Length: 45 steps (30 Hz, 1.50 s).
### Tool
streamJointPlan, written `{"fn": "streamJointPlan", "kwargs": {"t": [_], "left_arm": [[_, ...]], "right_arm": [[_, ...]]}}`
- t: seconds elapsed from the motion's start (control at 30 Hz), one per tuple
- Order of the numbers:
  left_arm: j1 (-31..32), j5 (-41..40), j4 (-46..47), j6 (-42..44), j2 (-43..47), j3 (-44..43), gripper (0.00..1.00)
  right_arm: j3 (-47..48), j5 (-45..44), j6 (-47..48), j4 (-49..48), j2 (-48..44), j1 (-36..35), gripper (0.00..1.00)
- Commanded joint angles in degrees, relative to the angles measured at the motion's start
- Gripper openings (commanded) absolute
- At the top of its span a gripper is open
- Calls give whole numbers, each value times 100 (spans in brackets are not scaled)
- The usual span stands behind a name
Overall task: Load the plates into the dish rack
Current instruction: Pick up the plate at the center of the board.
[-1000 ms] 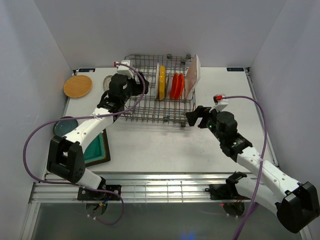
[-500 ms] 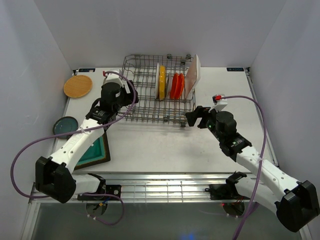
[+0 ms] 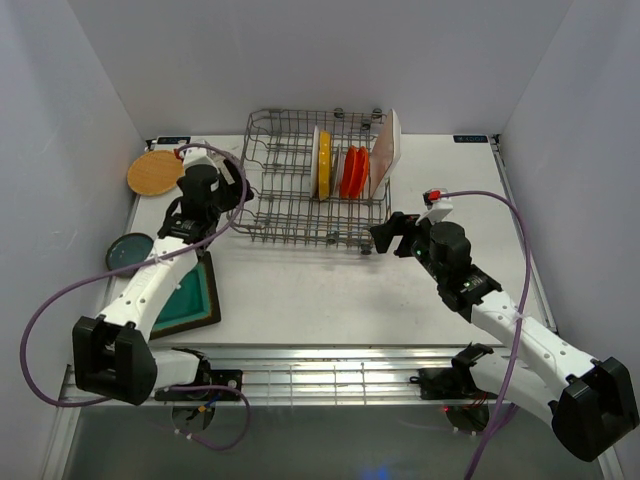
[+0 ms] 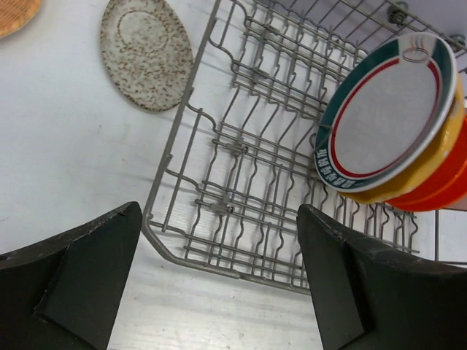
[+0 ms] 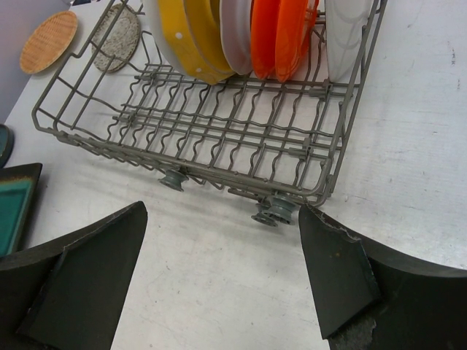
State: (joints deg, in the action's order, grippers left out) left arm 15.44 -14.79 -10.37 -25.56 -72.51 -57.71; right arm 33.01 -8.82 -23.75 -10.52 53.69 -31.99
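Note:
The grey wire dish rack (image 3: pixel 300 190) stands at the back middle. In its right half a white green-rimmed plate (image 4: pixel 387 117), a yellow one (image 5: pixel 186 33), a pale one (image 5: pixel 237 29), two orange-red ones (image 5: pixel 281 36) and a white rectangular one (image 5: pixel 346 36) stand on edge. My left gripper (image 4: pixel 219 219) hangs open and empty over the rack's front left corner. My right gripper (image 5: pixel 222 219) is open and empty above the table, just in front of the rack's right front corner. A speckled pale plate (image 4: pixel 146 51) lies left of the rack.
A wooden plate (image 3: pixel 155 172) lies at the back left, a dark teal plate (image 3: pixel 128 250) at the left edge, and a square teal brown-rimmed plate (image 3: pixel 190 295) near the left arm's base. White walls close in both sides and the back.
My left arm has drawn back leftward from over the rack to its left front corner, jaws open throughout. The right arm has hardly moved.

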Motion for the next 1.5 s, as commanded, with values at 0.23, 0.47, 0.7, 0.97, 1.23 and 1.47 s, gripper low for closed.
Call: {"fn": "streamJointPlan", "kwargs": {"t": [0.23, 0.47, 0.7, 0.97, 1.23, 1.47], "left_arm": [[-1823, 1776, 175, -967, -588, -135, 98], [-2959, 3130, 325, -1416, -1782, -389, 93], [-3188, 2815, 782, -1487, -2390, -486, 93], [-3083, 2781, 993, -1865, -3058, -1013, 85], [-3012, 2771, 1081, -1908, -3945, -1997, 81], [-2749, 2568, 1151, -1865, -4578, -2455, 80]], "right_arm": [[188, 21, 54, -283, -43, 8, 90], [205, 12, 81, -301, 71, 8, 90], [205, 64, 81, -310, 1, 8, 90], [197, 82, 90, -301, -52, 8, 90], [232, 108, 98, -310, 71, 8, 90], [223, 91, 98, -310, 10, 8, 90]]}}
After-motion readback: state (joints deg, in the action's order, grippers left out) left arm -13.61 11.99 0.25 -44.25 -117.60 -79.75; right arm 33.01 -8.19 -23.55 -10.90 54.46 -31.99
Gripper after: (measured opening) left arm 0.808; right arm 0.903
